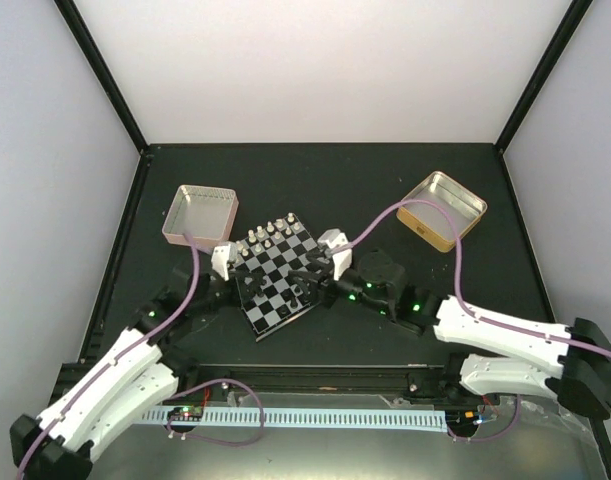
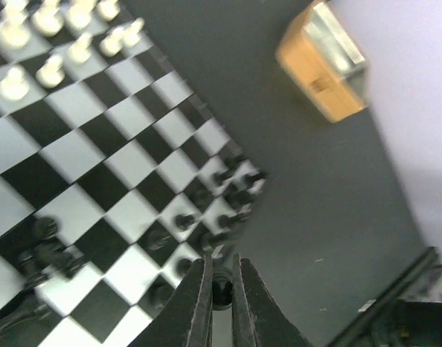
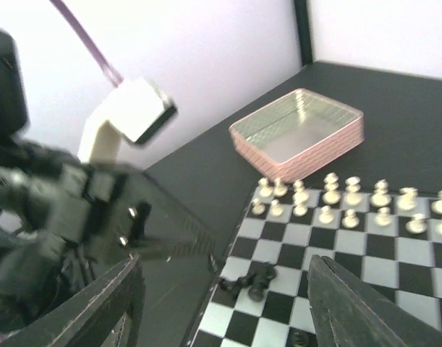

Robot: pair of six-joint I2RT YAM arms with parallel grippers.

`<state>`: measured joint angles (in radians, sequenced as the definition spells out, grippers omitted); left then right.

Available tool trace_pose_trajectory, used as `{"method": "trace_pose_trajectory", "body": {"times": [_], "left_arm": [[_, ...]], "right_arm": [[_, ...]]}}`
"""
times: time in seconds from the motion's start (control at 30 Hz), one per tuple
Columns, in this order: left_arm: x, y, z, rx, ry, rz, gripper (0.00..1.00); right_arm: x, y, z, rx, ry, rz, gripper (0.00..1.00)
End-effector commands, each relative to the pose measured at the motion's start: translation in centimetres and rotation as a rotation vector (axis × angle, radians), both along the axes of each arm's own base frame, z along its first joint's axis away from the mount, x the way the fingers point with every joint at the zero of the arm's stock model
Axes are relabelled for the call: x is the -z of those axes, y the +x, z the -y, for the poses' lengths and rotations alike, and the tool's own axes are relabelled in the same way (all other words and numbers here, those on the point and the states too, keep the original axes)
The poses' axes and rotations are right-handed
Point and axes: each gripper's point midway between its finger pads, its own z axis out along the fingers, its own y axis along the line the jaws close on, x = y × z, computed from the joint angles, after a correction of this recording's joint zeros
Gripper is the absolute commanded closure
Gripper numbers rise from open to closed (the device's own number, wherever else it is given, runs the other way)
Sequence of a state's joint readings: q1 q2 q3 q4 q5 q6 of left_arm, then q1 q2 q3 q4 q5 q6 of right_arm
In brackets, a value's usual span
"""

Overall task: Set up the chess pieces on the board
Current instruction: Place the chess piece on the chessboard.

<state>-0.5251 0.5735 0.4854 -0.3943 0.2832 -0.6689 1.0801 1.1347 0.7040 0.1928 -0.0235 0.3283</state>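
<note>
The board (image 1: 275, 280) is sitting askew on the dark worktop (image 1: 325, 180). The left tool (image 2: 222, 269) is hanging over the board's left edge, its fingers pinching a small black piece (image 2: 221, 288). The right tool (image 3: 228, 285) is hovering at the board's right side, fingers wide apart and holding nothing. White pieces (image 1: 273, 234) are lining the board's far edge, and other black pieces (image 2: 231, 195) are clustering along the opposite edge. A pink tin (image 1: 199, 214) is lying beyond the board's left corner and a gold tin (image 1: 442, 208) beyond its right.

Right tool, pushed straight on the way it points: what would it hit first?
Probably the clump of black chess pieces on the board, straight ahead of the right tool; depth is unclear.
</note>
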Motion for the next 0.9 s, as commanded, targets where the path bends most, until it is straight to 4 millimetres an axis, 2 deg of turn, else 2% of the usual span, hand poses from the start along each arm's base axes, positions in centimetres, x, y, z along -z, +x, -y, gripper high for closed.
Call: {"method": "trace_pose_trajectory", "body": {"times": [0.0, 0.13, 0.43, 0.7, 0.87], "left_arm": [[4.1, 1.0, -1.1, -0.043, 0.201, -0.067, 0.98], [5.5, 1.7, -0.4, -0.061, 0.272, -0.055, 0.99], [8.9, 2.5, 1.6, -0.060, 0.462, -0.080, 0.98], [10.2, 3.0, 3.5, -0.005, 0.467, -0.066, 0.98], [11.2, 3.2, 3.9, 0.006, 0.482, -0.084, 0.98]], "right_arm": [[0.1, 2.2, 3.9, 0.231, -0.026, -0.048, 0.36], [0.8, 2.5, 5.1, 0.287, -0.043, -0.072, 0.36], [2.1, 3.1, 5.6, 0.338, -0.079, -0.097, 0.35], [2.8, 3.3, 5.7, 0.355, -0.099, -0.109, 0.35], [3.2, 3.3, 5.6, 0.357, -0.108, -0.117, 0.35]]}}
